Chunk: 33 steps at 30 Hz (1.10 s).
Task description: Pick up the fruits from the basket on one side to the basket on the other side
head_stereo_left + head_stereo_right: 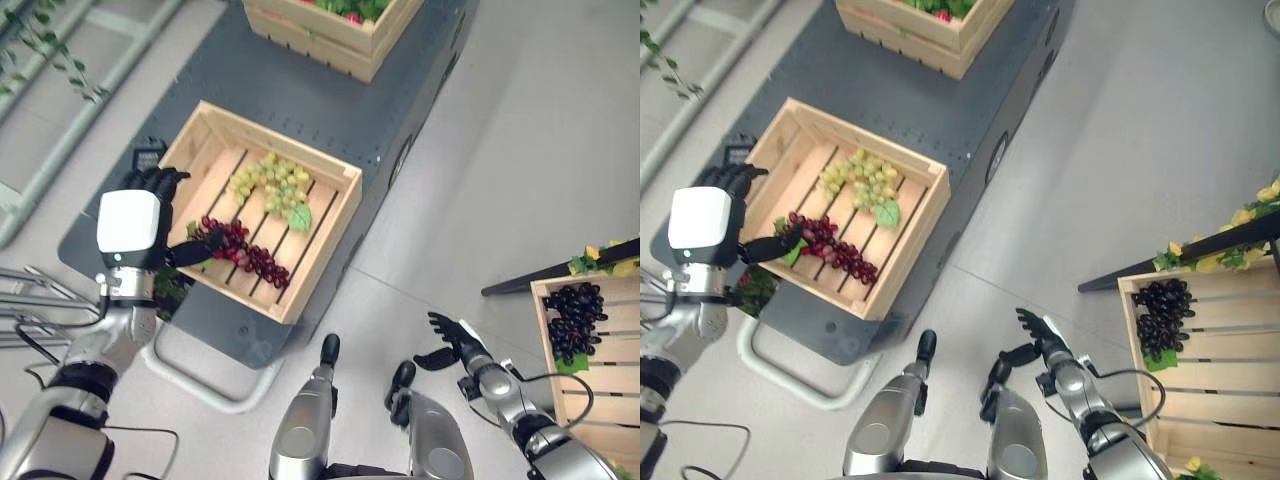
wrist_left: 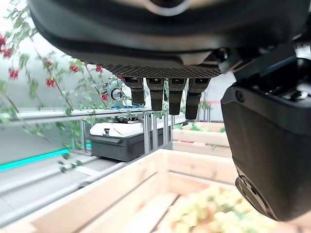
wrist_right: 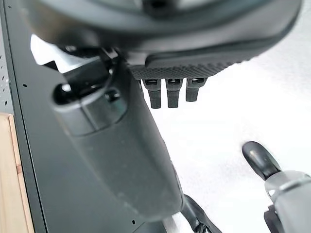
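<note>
Wooden crate (image 1: 331,214) on a dark platform (image 1: 400,90) holds green grapes (image 1: 272,184) with red grapes (image 1: 243,250) at their 7 o'clock. The left hand (image 1: 150,205) hovers at the crate's 9 o'clock rim, fingers straight and apart, thumb reaching toward the red bunch; its wrist view shows nothing gripped. At 4 o'clock, a second crate (image 1: 590,395) holds black grapes (image 1: 574,319). The right hand (image 1: 452,342) hangs over the floor, fingers relaxed and empty
</note>
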### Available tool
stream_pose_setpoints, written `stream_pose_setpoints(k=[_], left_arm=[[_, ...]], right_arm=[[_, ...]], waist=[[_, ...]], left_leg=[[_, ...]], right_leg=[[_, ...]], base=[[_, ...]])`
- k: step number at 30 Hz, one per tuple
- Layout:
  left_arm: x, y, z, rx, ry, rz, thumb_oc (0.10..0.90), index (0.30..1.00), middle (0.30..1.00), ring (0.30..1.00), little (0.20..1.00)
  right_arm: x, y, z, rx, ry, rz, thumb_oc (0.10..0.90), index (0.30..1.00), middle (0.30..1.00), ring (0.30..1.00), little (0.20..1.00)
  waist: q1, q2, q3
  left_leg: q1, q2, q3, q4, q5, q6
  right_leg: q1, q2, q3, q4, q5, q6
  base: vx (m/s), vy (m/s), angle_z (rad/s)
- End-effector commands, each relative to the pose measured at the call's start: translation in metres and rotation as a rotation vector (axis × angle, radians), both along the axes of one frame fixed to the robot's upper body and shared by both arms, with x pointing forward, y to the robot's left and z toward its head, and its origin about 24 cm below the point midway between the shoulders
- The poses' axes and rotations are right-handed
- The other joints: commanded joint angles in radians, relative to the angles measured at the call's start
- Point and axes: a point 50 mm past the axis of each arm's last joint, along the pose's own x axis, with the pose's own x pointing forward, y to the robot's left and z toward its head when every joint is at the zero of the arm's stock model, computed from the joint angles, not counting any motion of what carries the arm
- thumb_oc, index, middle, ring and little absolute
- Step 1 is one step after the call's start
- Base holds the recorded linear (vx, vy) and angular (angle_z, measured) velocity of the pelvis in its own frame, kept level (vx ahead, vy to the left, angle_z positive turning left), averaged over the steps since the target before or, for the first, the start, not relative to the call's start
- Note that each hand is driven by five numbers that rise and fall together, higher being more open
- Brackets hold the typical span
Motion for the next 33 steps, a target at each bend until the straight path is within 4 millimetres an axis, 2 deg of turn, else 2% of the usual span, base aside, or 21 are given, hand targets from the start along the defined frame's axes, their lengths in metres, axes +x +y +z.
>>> stream_pose_setpoints(k=[1, 6, 9, 14, 20, 23, 30, 33], left_arm=[[-0.001, 0.02, 0.056, 0.14, -0.241, 0.101, 0.8, 0.9, 0.9, 0.9, 0.9], [0.003, 0.031, 0.079, 0.293, -0.196, 0.204, 0.8, 0.9, 0.9, 0.9, 0.9], [0.005, 0.032, 0.093, 0.332, -0.202, 0.215, 0.8, 0.9, 0.9, 0.9, 0.9], [0.012, 0.031, 0.113, 0.489, -0.137, 0.235, 0.8, 0.9, 0.9, 0.9, 0.9], [0.018, 0.019, 0.14, 0.648, -0.101, 0.205, 0.8, 0.9, 0.9, 0.9, 0.9], [0.02, 0.016, 0.146, 0.692, -0.068, 0.198, 0.8, 0.9, 0.9, 0.9, 0.9], [0.021, 0.012, 0.152, 0.911, 0.141, 0.212, 0.8, 0.9, 0.9, 0.9, 0.9], [0.024, -0.001, 0.156, 0.958, 0.175, 0.16, 0.8, 0.9, 0.9, 0.9, 0.9]], right_arm=[[0.0, -0.012, 0.01, -0.041, -0.093, -0.029, 0.8, 0.9, 0.9, 0.9, 0.9], [0.019, -0.023, 0.031, -0.108, -0.136, -0.02, 0.8, 0.9, 0.9, 0.9, 0.9], [0.025, -0.028, 0.037, -0.124, -0.136, -0.02, 0.8, 0.9, 0.9, 0.9, 0.9], [0.032, -0.027, 0.047, -0.116, -0.159, 0.011, 0.8, 0.9, 0.9, 0.9, 0.9], [0.025, -0.029, 0.04, -0.165, -0.126, 0.048, 0.8, 0.9, 0.9, 0.9, 0.9], [0.025, -0.032, 0.042, -0.169, -0.132, 0.038, 0.8, 0.9, 0.9, 0.9, 0.9], [0.033, -0.035, 0.055, -0.171, -0.167, 0.05, 0.8, 0.9, 0.9, 0.9, 0.9], [0.036, -0.035, 0.058, -0.15, -0.172, 0.052, 0.8, 0.9, 0.9, 0.9, 0.9]], waist=[[-0.016, 0.006, -0.012], [-0.021, -0.005, 0.006], [-0.025, -0.009, 0.006], [-0.032, -0.031, 0.006], [-0.029, -0.056, 0.006], [-0.029, -0.057, 0.006], [-0.027, -0.045, 0.006], [-0.027, -0.042, 0.006]], left_leg=[[-0.101, -0.02, 0.064, 0.252, -0.159, 0.019], [-0.243, -0.01, 0.087, 0.422, -0.216, 0.041], [-0.309, -0.002, 0.095, 0.477, -0.235, 0.043], [-0.388, 0.004, 0.103, 0.52, -0.249, 0.049], [-0.434, 0.012, 0.1, 0.54, -0.263, 0.056], [-0.457, 0.012, 0.096, 0.55, -0.265, 0.056], [-0.491, 0.016, 0.095, 0.572, -0.276, 0.057], [-0.502, 0.016, 0.096, 0.577, -0.279, 0.055]], right_leg=[[0.02, 0.032, 0.012, 0.135, -0.091, -0.102], [-0.128, 0.007, 0.026, 0.32, -0.139, -0.121], [-0.192, 0.001, 0.032, 0.376, -0.155, -0.124], [-0.28, 0.003, 0.043, 0.421, -0.158, -0.12], [-0.345, -0.005, 0.038, 0.46, -0.159, -0.106], [-0.369, -0.005, 0.038, 0.467, -0.157, -0.104], [-0.408, -0.015, 0.033, 0.477, -0.148, -0.094], [-0.421, -0.02, 0.032, 0.484, -0.147, -0.089]], base=[[-0.02, 0.149, -0.03], [-0.03, 0.139, -0.05], [-0.01, 0.104, -0.02], [0.0, 0.086, 0.0], [0.04, 0.021, 0.05], [0.01, 0.002, 0.02], [0.0, 0.0, 0.0], [0.01, 0.002, 0.01]])
